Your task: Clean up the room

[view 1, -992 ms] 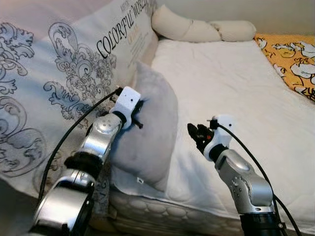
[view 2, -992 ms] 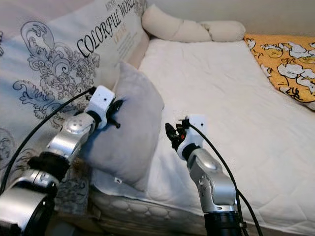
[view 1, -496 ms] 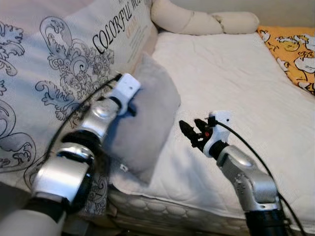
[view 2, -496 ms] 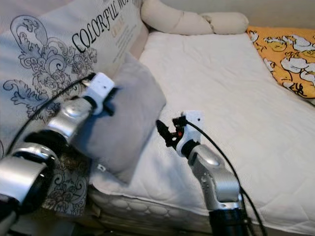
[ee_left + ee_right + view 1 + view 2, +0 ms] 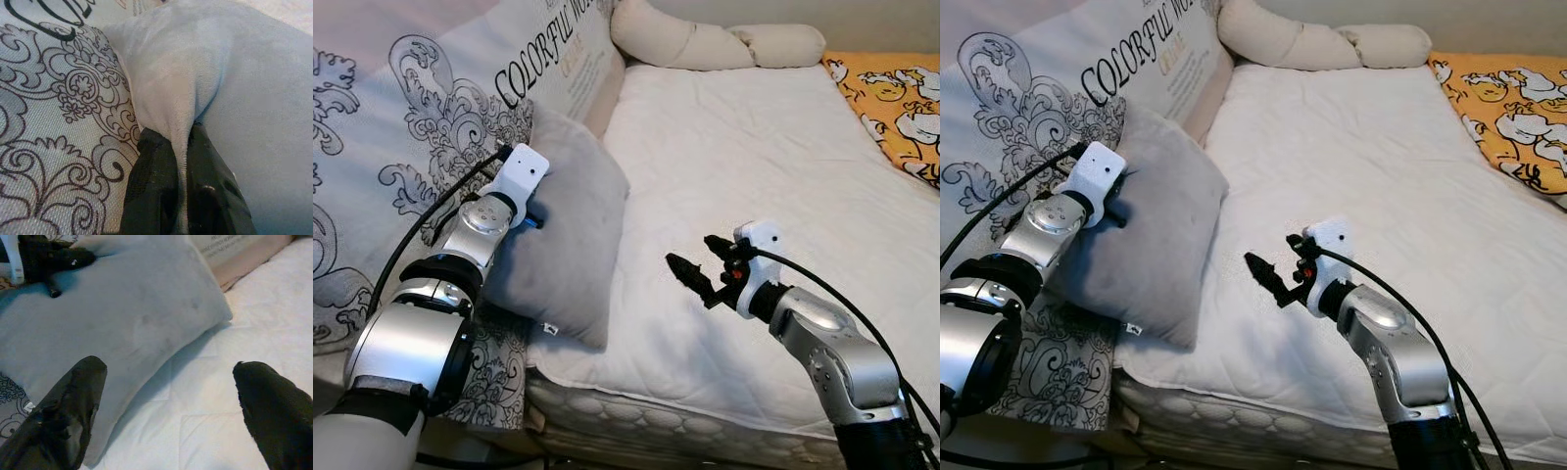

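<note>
Nearest, the right gripper (image 5: 690, 277) hangs well above the white mattress (image 5: 764, 166), its two black fingers (image 5: 73, 416) spread wide with nothing between them, pointing toward the grey cushion (image 5: 563, 240) without touching it. On the robot's left, the left gripper (image 5: 182, 191) is clamped on that cushion: in the left wrist view a fold of grey fabric runs up between the two black fingers, pinched tight. The cushion stands tilted at the mattress's left edge, its lower corner near the quilted side of the mattress (image 5: 636, 416), its back leaning against the large printed pillow (image 5: 431, 127). A small white tag (image 5: 548, 328) shows at the cushion's lower edge. The printed pillow is pale with dark scrollwork and black lettering, and it rises along the left side of the bed, beside the silver left arm (image 5: 450, 264). A black cable (image 5: 431, 220) loops from that arm's white wrist housing (image 5: 521, 168). Further up the bed lies a long cream bolster (image 5: 705, 44), bent across the head of the mattress. At the far right edge sits an orange cloth (image 5: 896, 98) with white cartoon figures, possibly a blanket, though too little of it shows to be sure.
</note>
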